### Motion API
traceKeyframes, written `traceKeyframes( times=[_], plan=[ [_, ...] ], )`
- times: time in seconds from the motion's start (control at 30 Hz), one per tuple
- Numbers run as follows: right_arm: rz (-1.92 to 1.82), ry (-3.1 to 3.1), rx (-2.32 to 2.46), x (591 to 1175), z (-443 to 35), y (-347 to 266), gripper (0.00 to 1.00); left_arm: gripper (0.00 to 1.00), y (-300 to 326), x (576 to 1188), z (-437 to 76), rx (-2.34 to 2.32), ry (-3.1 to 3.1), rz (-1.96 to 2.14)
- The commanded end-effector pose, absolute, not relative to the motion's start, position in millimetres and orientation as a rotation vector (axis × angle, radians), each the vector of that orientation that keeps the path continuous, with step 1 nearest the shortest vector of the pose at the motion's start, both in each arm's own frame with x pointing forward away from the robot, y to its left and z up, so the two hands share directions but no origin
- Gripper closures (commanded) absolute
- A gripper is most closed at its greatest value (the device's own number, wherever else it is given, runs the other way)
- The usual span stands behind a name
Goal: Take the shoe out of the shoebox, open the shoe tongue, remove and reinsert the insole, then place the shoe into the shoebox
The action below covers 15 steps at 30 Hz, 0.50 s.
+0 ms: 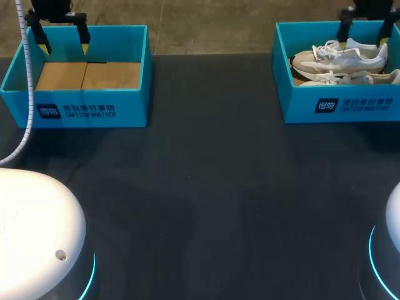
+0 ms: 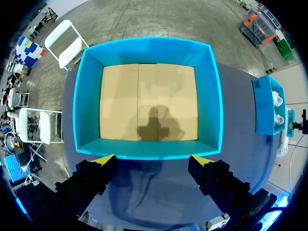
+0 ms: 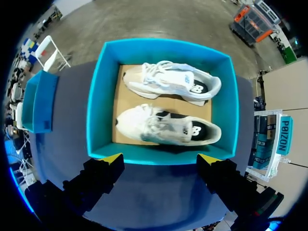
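Nearest us, the dark table [image 1: 200, 187] spreads out from our two bases. At ten o'clock on it stands a blue box [image 1: 75, 109] with its cardboard floor in view. Our left gripper [image 1: 64, 47] hangs above it, fingers spread and holding nothing. At two o'clock stands the shoebox [image 1: 340, 106], with two pale shoes side by side inside, the near shoe [image 1: 350, 77] and the far shoe [image 1: 340, 59]. Our right gripper [image 1: 362, 42] hangs above them, released, with nothing between its fingers.

No shoe is out yet, so we judge the task to be at its first step. In the right wrist view the shoes lie lengthwise along the line joining the two fingers, so the wrist likely needs a quarter turn to close across one shoe's width. We advise gripping at the heel collar, clear of the laces and the neighbouring shoe. The lift should then go straight up until the sole clears the wall.
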State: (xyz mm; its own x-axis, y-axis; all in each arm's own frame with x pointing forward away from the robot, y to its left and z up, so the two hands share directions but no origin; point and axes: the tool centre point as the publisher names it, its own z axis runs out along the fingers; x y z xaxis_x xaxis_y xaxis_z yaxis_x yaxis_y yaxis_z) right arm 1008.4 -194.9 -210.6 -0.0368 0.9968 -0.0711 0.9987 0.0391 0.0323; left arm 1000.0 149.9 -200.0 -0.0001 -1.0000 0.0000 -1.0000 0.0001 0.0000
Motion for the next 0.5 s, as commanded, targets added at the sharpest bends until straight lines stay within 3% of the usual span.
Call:
traceKeyframes(
  times=[0.03,0.5],
  plan=[
    [-0.038,2.212,2.12,1014,-220,-217,0.0,0.0,150,1000,-200,-2.221,2.222,0.0],
    [-0.124,2.129,2.137,1033,-259,-271,0.0,0.0,150,1000,-200,-2.221,2.222,0.0]
  ],
)
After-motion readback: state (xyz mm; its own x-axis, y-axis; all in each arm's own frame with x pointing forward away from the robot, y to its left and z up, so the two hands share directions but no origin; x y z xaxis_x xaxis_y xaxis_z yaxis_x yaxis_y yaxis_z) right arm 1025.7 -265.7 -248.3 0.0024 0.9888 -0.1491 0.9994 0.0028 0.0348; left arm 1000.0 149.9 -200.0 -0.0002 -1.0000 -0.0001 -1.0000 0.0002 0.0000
